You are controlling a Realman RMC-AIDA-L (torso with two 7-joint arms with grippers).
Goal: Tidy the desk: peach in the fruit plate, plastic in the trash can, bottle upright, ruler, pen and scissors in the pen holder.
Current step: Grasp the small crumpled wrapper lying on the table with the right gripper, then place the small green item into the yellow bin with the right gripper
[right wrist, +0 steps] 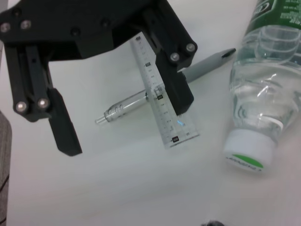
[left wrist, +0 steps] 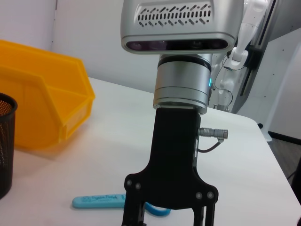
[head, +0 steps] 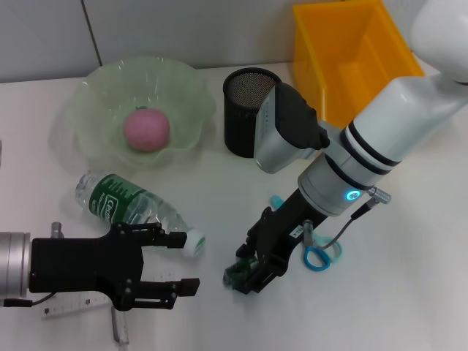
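A pink peach [head: 146,129] lies in the green fruit plate [head: 95,95]. The clear bottle [head: 135,208] [right wrist: 263,94] lies on its side, white cap toward the middle of the desk. My left gripper [head: 186,263] [right wrist: 124,122] hovers open at the front left, above the clear ruler [right wrist: 162,108] [head: 73,307] and the pen [right wrist: 127,106] [head: 121,329], which cross each other. My right gripper [head: 252,274] is low at the desk's front middle, closing around a dark green crumpled plastic [head: 235,274]. Blue scissors [head: 318,252] [left wrist: 99,201] lie just beside that arm.
The black mesh pen holder [head: 245,110] [left wrist: 4,146] stands behind the right arm. The yellow trash can [head: 351,51] [left wrist: 42,108] sits at the back right. The right arm's wrist housing [head: 281,128] leans close to the pen holder.
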